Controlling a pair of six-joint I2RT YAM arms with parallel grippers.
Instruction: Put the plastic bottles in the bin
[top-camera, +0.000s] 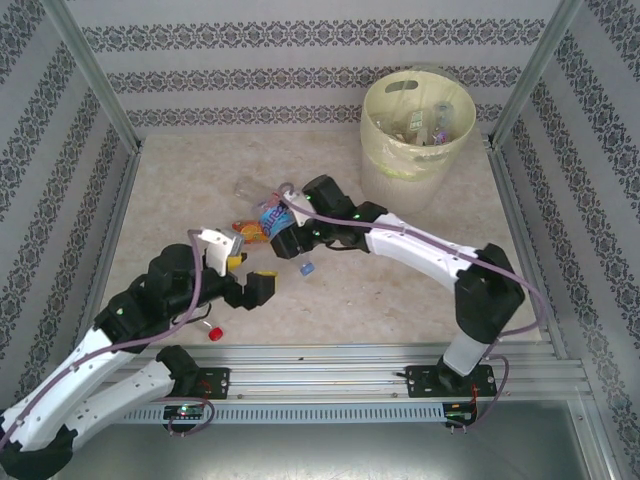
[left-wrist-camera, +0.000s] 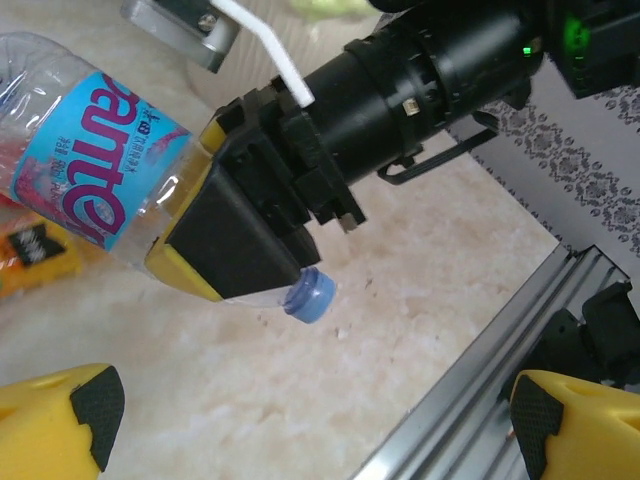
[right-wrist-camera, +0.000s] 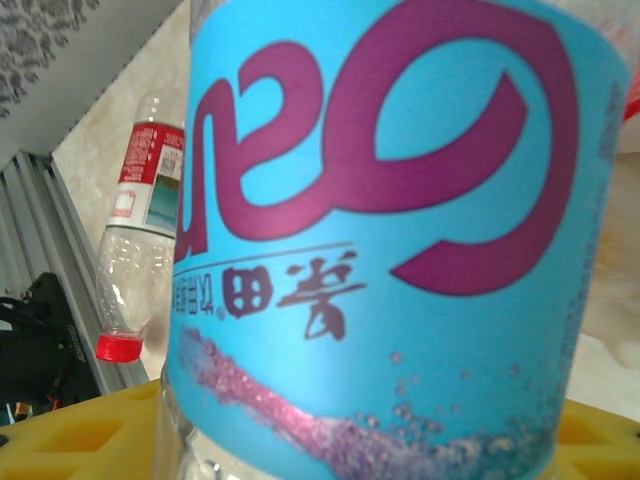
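My right pincer (top-camera: 289, 240) is clamped on the blue-label bottle (left-wrist-camera: 90, 170) mid-table, yellow pads on either side of its body, blue cap (left-wrist-camera: 308, 297) poking toward the near rail (top-camera: 350, 355). My left pincer (left-wrist-camera: 315, 425) hangs open just near-left of it, nothing btwn the tips. Bottle's clear, crinkly plastic w/ a glossy label. The bin (top-camera: 385, 150), round & pale yellow, sits far right w/ bottles inside. Pale marbled tabletop (top-camera: 420, 300), patterned wallpaper (top-camera: 300, 40) all round.
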